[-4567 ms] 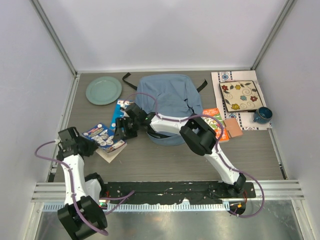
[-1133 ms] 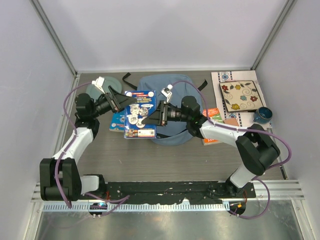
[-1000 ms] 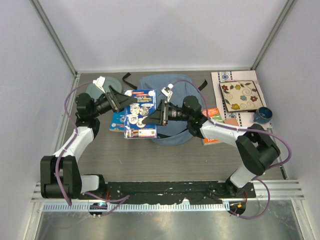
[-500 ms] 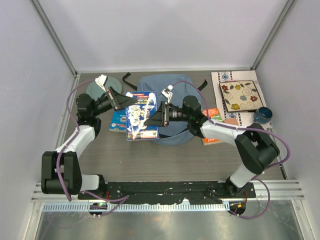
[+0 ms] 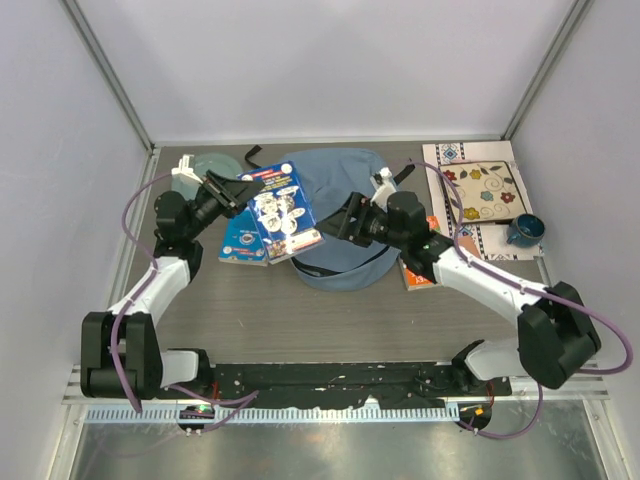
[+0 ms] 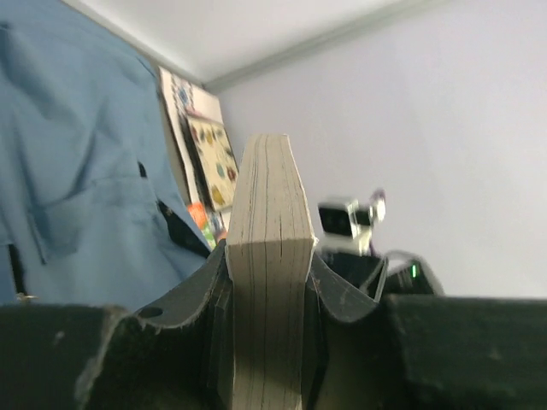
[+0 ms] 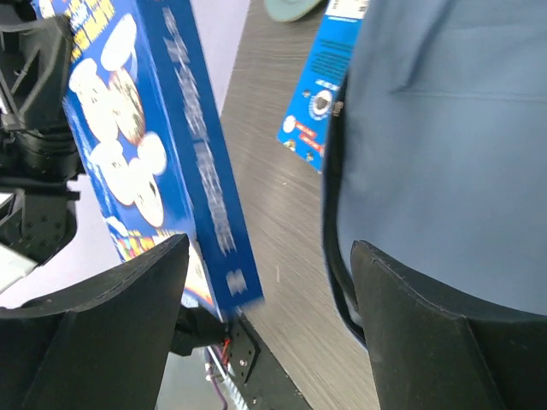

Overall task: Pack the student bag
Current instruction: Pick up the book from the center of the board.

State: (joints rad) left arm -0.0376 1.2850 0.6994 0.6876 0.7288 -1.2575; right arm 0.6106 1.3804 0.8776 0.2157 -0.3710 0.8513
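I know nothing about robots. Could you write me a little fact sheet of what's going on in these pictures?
Left arm: left gripper shut on the blue book, holding it tilted above the table
Right arm: right gripper open, in the air over the student bag
Bag: student bag lies mid-table; held book not yet inside
Also on table: second blue book, green plate, orange book, floral tile, blue mug
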